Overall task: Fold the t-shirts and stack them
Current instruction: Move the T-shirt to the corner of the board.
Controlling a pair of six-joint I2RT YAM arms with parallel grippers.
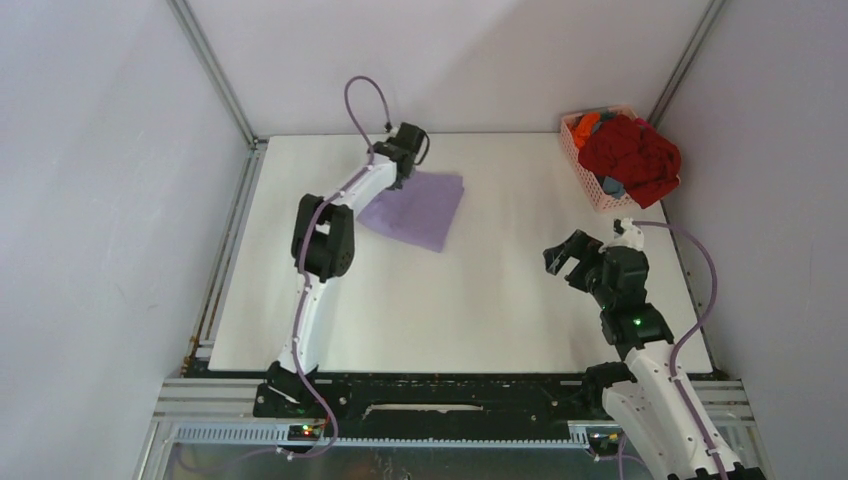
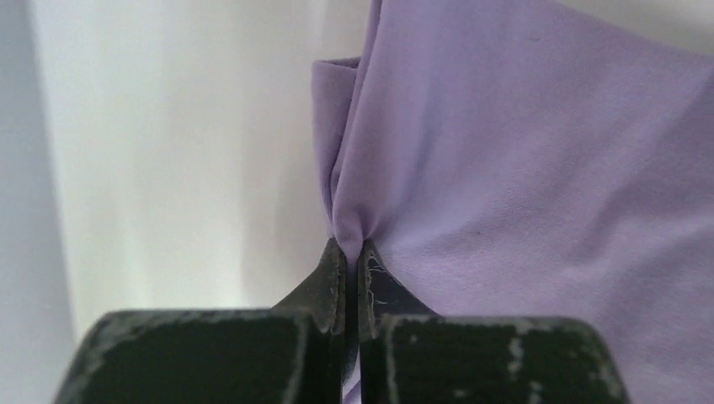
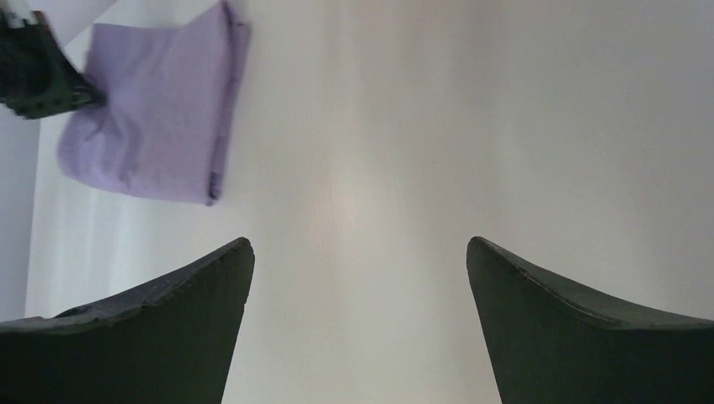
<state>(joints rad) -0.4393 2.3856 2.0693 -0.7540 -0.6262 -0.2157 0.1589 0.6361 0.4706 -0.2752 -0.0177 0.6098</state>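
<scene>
My left gripper (image 2: pixel 346 246) pinches an edge of the folded lavender t-shirt (image 1: pixel 418 208), at eleven o'clock on the table (image 1: pixel 480 290); my right gripper (image 1: pixel 566 256) hangs spread and empty. I judge this shirt is being set down: next I release it, then fetch the red t-shirt (image 1: pixel 632 152) from the basket (image 1: pixel 585 172) at one o'clock.

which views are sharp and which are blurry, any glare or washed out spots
Top external: evenly lit and sharp, the lavender t-shirt and pink basket crisp, shadows faint. Left wrist: the left gripper pinching the cloth is in focus, the table beside it washed out. Right wrist: the open right gripper shows as dark, soft-edged shapes, a mild bright patch on the table between them.
</scene>
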